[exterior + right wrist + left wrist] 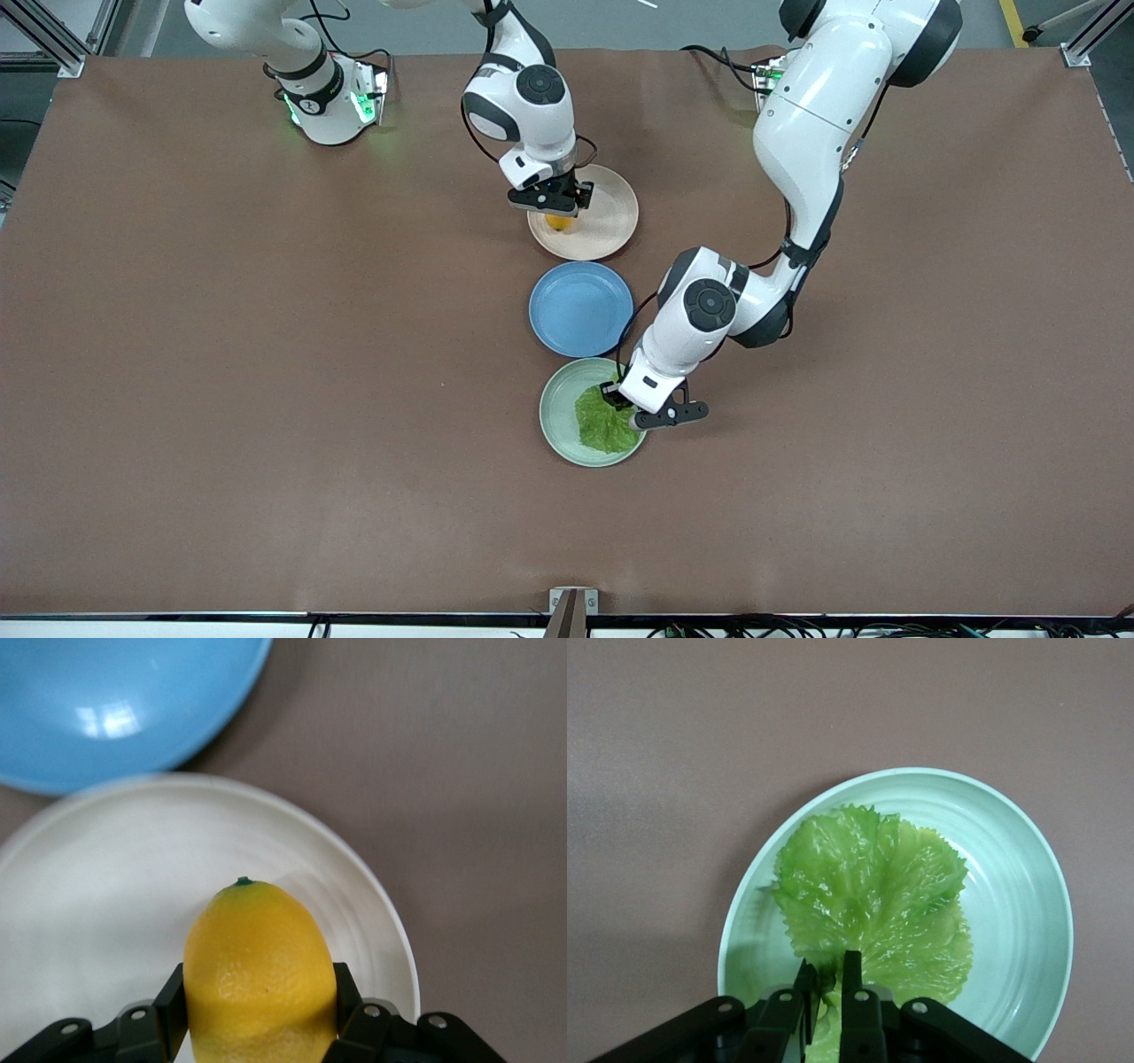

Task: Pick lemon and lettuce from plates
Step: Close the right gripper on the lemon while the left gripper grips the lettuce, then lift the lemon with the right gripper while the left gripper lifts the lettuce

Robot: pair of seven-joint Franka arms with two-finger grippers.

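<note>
Lettuce point(604, 424) is lying on the mint plate point(560, 434), nearest the camera; left end effector point(827, 992) is pinching its stem, so it risks tearing. Right end effector point(257, 1010) is clamping the lemon point(558, 221) over the beige plate point(611, 221); the smooth skin could slip.

Both arms are showing glossy white rounded shells with dark grey-black joint bands and round black caps at the wrist joints. The right arm's white base point(330, 102) is glowing green at its ring lights and wearing a black collar with a small white mark. Thin black cables are looping along both forearms. The left black two-finger gripper point(828, 988) and right black two-finger gripper point(259, 1005) are showing matte angular fingers with small silver screw heads.
</note>
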